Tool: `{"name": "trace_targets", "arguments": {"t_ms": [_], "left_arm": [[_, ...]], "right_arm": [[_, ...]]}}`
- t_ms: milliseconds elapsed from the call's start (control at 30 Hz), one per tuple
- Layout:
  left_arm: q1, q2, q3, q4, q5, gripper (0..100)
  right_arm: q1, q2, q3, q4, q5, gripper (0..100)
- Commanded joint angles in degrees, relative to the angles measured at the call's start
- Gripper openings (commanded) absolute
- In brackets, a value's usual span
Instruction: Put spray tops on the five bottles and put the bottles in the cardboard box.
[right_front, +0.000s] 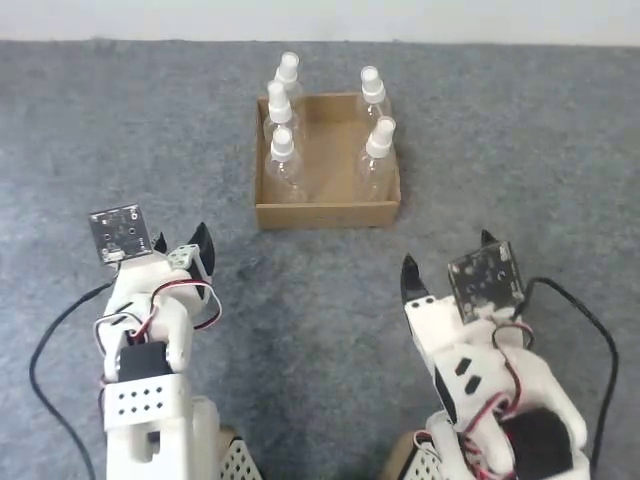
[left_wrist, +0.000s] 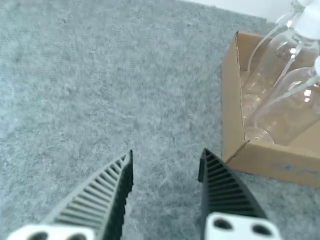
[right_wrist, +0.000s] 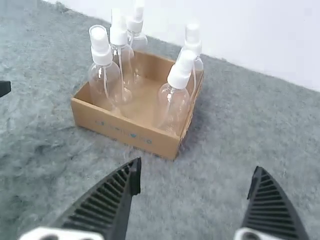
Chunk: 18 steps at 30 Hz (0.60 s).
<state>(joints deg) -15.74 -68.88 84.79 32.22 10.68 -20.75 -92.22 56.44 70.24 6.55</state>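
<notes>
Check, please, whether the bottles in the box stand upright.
Upright: the bottles stand in the cardboard box, spray tops pointing up.

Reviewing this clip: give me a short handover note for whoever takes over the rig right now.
Left gripper: open, empty, over the grey mat on the near side of the box.
Right gripper: open, empty, likewise.
Cardboard box: five bottles stand upright in it, each with a white spray top.
Done: capping and boxing look complete.
Left: nothing apparent; perhaps check the far-corner bottles sit fully inside.

White arm shells (right_front: 148, 402); black ribbed pointed jaws; red, black cables (right_front: 38, 350); square camera boards (right_front: 118, 233).
</notes>
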Motion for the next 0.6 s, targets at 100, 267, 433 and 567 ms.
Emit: {"name": "trace_targets", "arguments": {"t_ms": [100, 267, 433, 567], "left_arm": [[-0.26, -0.62, -0.4, -1.67, -0.26, 20], [-0.26, -0.62, -0.4, -1.67, -0.26, 20], [0.09, -0.62, -0.4, -1.67, -0.26, 20], [0.18, -0.62, -0.4, -2.2, -0.26, 20]], "right_arm": [[0.04, -11.91, 7.56, -6.29, 0.09, 29.2], [0.4, -11.12, 14.51, -14.29, 0.09, 29.2], [0.48, -11.82, 21.63, -22.81, 0.09, 29.3], [0.57, -11.82, 27.69, -28.88, 0.09, 29.3]]}}
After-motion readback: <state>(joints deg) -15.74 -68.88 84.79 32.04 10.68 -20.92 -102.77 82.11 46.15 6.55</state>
